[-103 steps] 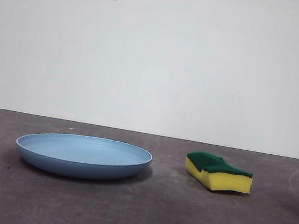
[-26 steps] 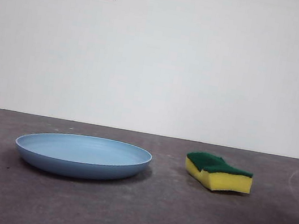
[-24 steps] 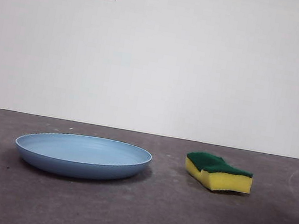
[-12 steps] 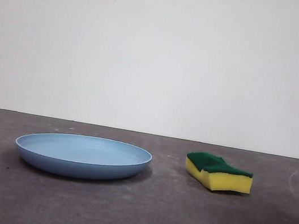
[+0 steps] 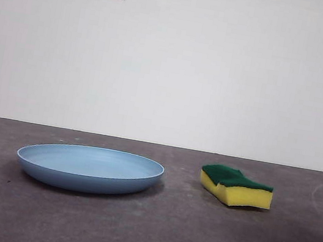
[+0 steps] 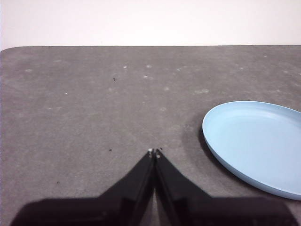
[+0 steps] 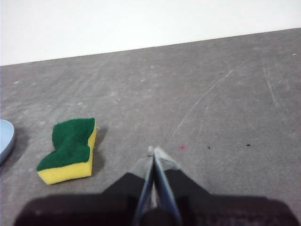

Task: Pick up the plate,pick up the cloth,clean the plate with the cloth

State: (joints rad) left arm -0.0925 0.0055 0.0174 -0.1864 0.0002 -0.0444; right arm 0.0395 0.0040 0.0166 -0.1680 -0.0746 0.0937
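Nothing grasped yet: left gripper (image 6: 154,153) and right gripper (image 7: 154,151) each have jaws pressed together, the plate (image 6: 256,143) lying beside the left tips, the cloth (image 7: 70,150) beside the right; both must spread before approach; grey speckled table (image 5: 191,238), white wall (image 5: 219,75).

A dark grey, matte bench (image 5: 148,237) with faint pale scuffs and specks is seen stretching back to a white wall. Two things are carried directly on it. The light blue plate (image 5: 90,168) is laid flat, open side up. The cloth (image 5: 235,186), a wavy-edged yellow sponge, is set on the bench well apart from the plate, with its dark green scouring layer turned upward.
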